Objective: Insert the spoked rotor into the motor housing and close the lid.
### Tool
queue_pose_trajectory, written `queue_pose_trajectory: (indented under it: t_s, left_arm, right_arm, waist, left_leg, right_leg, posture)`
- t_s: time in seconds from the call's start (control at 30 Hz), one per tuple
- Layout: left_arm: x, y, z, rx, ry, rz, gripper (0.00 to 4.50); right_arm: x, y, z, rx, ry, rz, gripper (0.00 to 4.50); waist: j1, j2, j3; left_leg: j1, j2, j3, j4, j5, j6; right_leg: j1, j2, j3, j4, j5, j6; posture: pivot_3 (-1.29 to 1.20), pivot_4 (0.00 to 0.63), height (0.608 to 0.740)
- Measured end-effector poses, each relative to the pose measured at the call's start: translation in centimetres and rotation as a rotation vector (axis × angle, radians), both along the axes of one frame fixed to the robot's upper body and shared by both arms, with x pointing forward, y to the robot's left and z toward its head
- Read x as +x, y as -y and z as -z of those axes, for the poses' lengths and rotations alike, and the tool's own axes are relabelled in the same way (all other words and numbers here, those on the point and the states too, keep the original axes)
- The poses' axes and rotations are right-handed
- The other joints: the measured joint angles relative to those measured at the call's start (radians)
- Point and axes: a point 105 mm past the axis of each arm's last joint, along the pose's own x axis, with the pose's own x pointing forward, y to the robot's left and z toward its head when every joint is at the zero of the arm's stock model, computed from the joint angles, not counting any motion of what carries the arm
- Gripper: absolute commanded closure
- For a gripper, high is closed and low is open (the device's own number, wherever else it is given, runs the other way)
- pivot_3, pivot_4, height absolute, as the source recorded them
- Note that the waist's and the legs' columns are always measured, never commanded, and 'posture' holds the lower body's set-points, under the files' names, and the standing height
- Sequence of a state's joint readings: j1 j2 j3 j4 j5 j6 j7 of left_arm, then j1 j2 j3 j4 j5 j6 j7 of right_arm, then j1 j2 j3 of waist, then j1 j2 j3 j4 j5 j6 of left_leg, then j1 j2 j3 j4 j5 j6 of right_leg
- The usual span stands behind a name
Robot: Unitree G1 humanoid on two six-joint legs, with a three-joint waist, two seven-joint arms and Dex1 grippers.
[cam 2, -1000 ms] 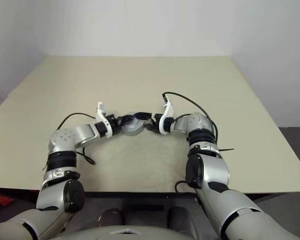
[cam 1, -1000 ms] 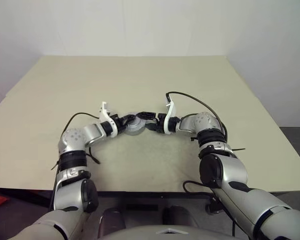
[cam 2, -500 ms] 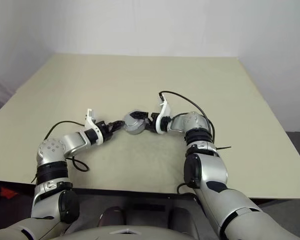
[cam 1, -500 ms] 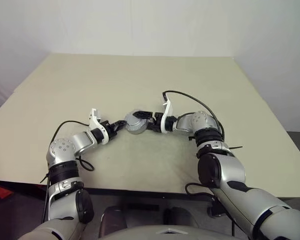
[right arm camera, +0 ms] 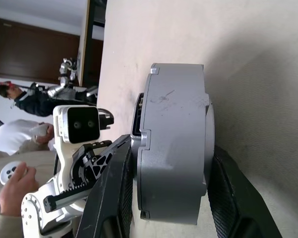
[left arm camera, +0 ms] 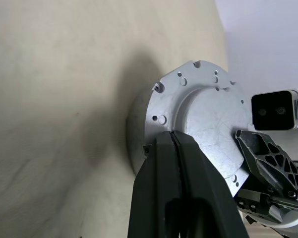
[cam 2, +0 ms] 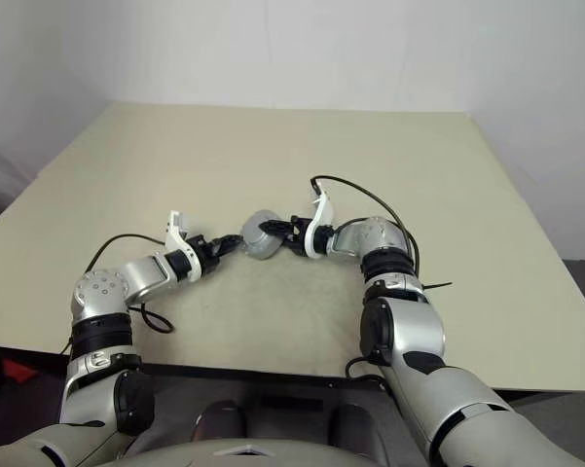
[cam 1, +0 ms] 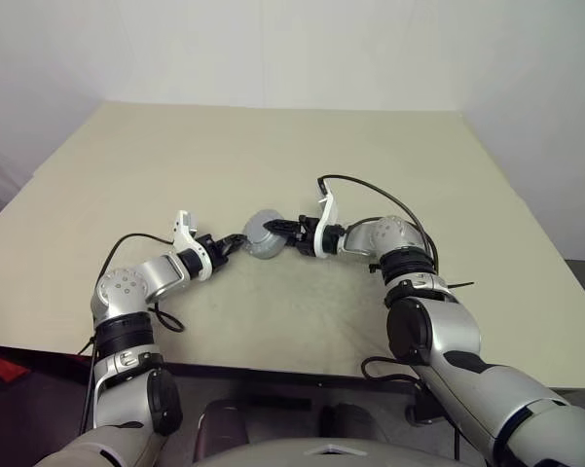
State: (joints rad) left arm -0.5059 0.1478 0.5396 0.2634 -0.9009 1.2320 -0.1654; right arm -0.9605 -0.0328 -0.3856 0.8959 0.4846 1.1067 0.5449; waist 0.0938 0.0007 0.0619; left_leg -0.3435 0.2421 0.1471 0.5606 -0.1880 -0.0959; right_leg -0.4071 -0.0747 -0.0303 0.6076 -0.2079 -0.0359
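Note:
The motor housing (cam 1: 262, 236) is a silver round drum standing on edge on the beige table (cam 1: 370, 156), near its middle. My right gripper (cam 1: 276, 233) is shut on it, one black finger (right arm camera: 114, 198) against each flat side of the housing (right arm camera: 171, 144). From the other side, my left gripper (cam 1: 240, 239) is shut. Its joined tips (left arm camera: 172, 135) rest on the housing's flat face (left arm camera: 208, 114), which has small screw holes. The spoked rotor is hidden. I cannot tell the lid apart from the silver casing.
Open tabletop lies all around the housing, with the near edge close below both arms. A black cable (cam 1: 370, 188) loops up from my right wrist. Beyond the table's left edge a person's hand (right arm camera: 14, 191) holds a controller.
My right gripper's fingers have closed in onto the housing's two sides. The housing now stands more on edge. The camera has shifted, and my left gripper stays shut against the housing.

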Motion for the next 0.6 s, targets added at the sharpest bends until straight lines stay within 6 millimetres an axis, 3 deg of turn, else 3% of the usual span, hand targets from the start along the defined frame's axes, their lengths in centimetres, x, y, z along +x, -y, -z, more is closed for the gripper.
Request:
queue_pose_trajectory:
  t_s: [0.37,0.6]
  left_arm:
    - [0.3,-0.2,-0.7,-0.030,0.052,-0.022,4.50]
    - [0.1,-2.0,-2.7,-0.108,0.179,-0.109,4.50]
  right_arm:
    - [0.8,0.2,0.1,0.053,-0.064,0.084,2.55]
    - [3.6,0.0,-2.3,0.192,-0.087,0.292,2.55]
  waist:
    - [0.000,0.000,0.000]
    - [0.001,0.000,0.000]
  left_leg:
    - [-0.001,0.000,0.000,0.001,0.000,0.000]
    - [-0.010,0.000,0.000,0.004,0.000,0.001]
  right_leg:
    - [-0.002,0.000,0.000,0.001,0.000,0.000]
    - [-0.014,0.000,0.000,0.004,0.000,0.000]
  posture:
    - [0.00,0.000,0.740]
    - [0.00,0.000,0.740]
